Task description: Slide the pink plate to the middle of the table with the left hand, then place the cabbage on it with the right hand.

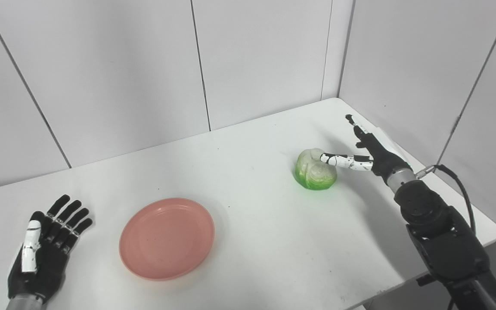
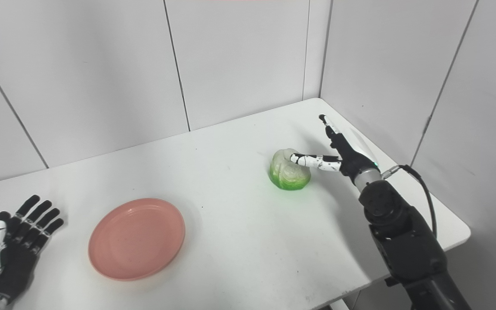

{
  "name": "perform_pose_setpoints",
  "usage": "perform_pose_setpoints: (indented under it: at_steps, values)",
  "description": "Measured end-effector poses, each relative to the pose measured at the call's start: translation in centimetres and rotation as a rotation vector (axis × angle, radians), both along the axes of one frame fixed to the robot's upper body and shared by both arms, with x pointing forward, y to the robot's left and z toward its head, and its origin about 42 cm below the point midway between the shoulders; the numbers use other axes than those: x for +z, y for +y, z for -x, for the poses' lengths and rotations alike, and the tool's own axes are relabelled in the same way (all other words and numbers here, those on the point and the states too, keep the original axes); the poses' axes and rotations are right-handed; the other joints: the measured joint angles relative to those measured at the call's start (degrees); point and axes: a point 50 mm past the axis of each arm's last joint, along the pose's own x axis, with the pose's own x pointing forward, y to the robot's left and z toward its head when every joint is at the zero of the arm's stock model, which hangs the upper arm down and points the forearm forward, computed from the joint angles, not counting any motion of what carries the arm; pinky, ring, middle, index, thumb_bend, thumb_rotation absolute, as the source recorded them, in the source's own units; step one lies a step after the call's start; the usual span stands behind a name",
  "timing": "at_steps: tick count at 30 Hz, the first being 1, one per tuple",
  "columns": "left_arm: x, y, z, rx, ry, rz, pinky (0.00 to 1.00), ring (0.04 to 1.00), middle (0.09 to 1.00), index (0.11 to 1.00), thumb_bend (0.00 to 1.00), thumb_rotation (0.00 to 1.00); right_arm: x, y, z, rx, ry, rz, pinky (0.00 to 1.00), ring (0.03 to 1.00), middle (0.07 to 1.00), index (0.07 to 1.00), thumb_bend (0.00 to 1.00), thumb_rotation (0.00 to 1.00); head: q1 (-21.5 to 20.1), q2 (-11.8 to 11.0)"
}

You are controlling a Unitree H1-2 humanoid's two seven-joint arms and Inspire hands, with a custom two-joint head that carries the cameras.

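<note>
— Hands first, nearest the lower edge: what does the left one show?

— Black left hand with a white thumb (image 1: 41, 252) lies at the lower left of the frame, palm up on the white table (image 1: 265, 241), fingers spread wide and holding nothing. It sits just left of the plate, not touching it.

— And the plate?

— Round pink plastic plate (image 1: 167, 238) rests flat in the lower centre-left of the frame, bare inside, well apart from the cabbage.

— Where is the cabbage?

— Pale green and white toy cabbage (image 1: 315, 169) stands on the table right of centre, farther back than the plate, near the right side of the tabletop.

— Is the right hand on it?

— Black right hand (image 1: 370, 153) comes in from the lower right on a dark arm and reaches the cabbage from the right. Its white thumb lies across the top of the cabbage, touching it; the fingers (image 1: 357, 129) point up and away toward the back wall, spread apart. The hand is wide, not closed around the cabbage.

— Behind all that?

— Grey panelled walls (image 1: 144, 64) fill the upper frame.
</note>
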Motion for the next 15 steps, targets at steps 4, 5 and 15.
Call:
perform_pose_setpoints:
  at_steps: [4, 5, 15]
  values:
    - [0.0, 0.0, 0.0, 0.001, 0.0, -0.001, 0.77, 0.787, 0.793, 0.783, 0.53, 0.81, -0.8, 0.5, -0.4, 0.02, 0.034, 0.015, 0.91, 0.992, 1.0, 1.0, 1.0, 0.67, 0.26, 0.35]
    - [0.0, 0.0, 0.0, 0.001, 0.0, -0.001, 0.77, 0.788, 0.793, 0.783, 0.53, 0.81, -1.0, 0.7, -0.5, 0.027, 0.04, 0.021, 0.91, 0.992, 1.0, 1.0, 1.0, 0.67, 0.26, 0.35]
    - [0.2, 0.1, 0.3, -0.001, -0.004, -0.004, 0.76, 0.777, 0.782, 0.77, 0.52, 0.81, -0.7, 1.2, -1.8, 0.071, 0.071, 0.039, 0.92, 1.0, 1.0, 1.0, 1.0, 0.63, 0.88, 1.14]
